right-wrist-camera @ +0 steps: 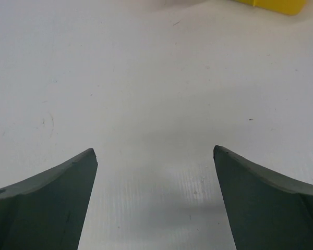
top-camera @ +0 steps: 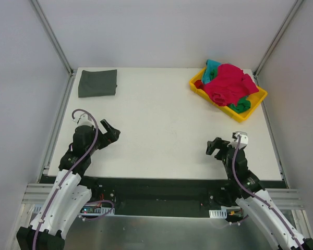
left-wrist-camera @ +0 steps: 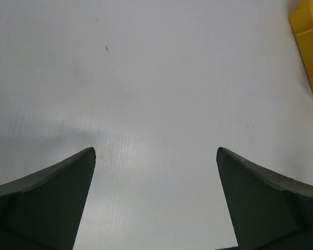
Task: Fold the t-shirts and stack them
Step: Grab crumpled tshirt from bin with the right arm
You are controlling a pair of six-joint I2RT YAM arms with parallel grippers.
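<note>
White tabletop (top-camera: pixel 161 120) is bearing a folded dark grey t-shirt (top-camera: pixel 97 83) at its far-left corner, long axis along the far edge, while crimson t-shirt (top-camera: pixel 227 86), teal t-shirt (top-camera: pixel 212 67) and green t-shirt (top-camera: pixel 241 104) are lying heaped in the far-right yellow tray (top-camera: pixel 255 104), left gripper (left-wrist-camera: pixel 155 151) and right gripper (right-wrist-camera: pixel 154 150) gaping empty near the near edge.

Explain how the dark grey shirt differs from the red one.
The dark grey t-shirt is folded into a neat rectangle; the red t-shirt is crumpled. The dark grey t-shirt lies alone at the far left corner of the table; the red t-shirt sits in the yellow tray, heaped over other shirts. Both are plain cloth.
</note>
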